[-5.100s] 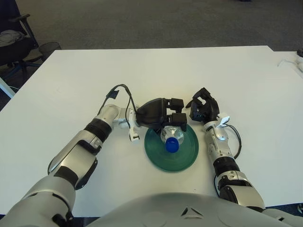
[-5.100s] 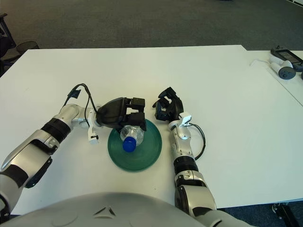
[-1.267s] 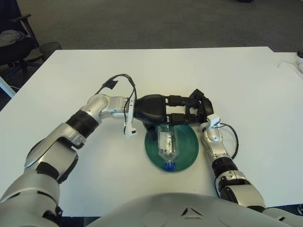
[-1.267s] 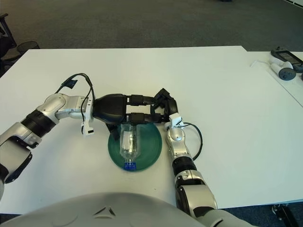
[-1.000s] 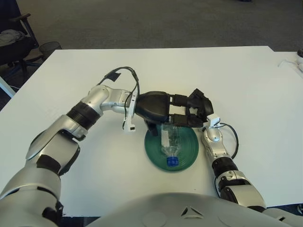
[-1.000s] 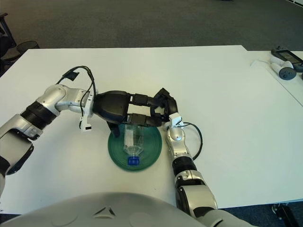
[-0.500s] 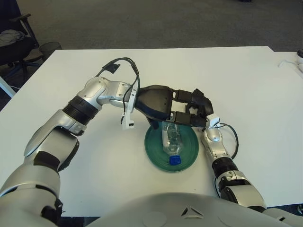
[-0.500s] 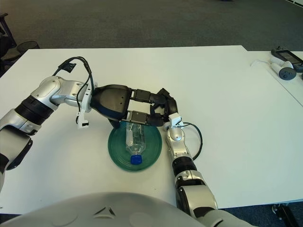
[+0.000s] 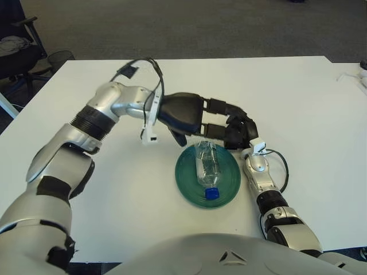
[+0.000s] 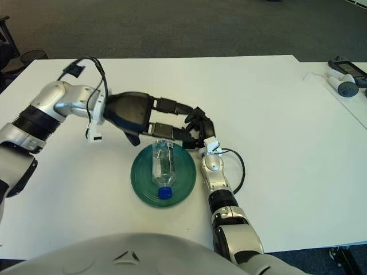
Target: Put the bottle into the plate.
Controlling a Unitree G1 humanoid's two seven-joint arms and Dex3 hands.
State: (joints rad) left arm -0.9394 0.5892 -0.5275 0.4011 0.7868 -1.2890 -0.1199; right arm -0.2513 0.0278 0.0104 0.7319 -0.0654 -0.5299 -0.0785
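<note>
A: Left eye view, reading left to right. The left hand [image 9: 198,117] shows at centre frame, just above the upper rim of the green plate [image 9: 186,180]. Its fingers [image 9: 221,106] are stretched out straight toward the right and hold nothing. I see no contact with the bottle.

B: And the bottle?

A: The bottle [image 9: 207,168] lies on its side inside the plate, blue cap [image 9: 211,193] toward the lower edge of the frame, base toward the upper rim. It looks clear and empty, and sits wholly within the plate's outline, centre frame.

B: Right side?

A: The right hand [image 9: 239,130] shows just right of the plate's upper rim, close beside the left hand's fingertips. Its fingers are curled in, with nothing in them that I can see. It appears idle.

B: Task status?

A: My judgement: placement is done, since the bottle rests in the plate and is released. What seems left is only drawing the left hand clear. A risk is brushing the bottle's base, as a round bottle on its side could roll.

B: Any labels or writing?

A: None readable. No label shows on the bottle, and no print on the plate or the white table [image 9: 298,97].
</note>
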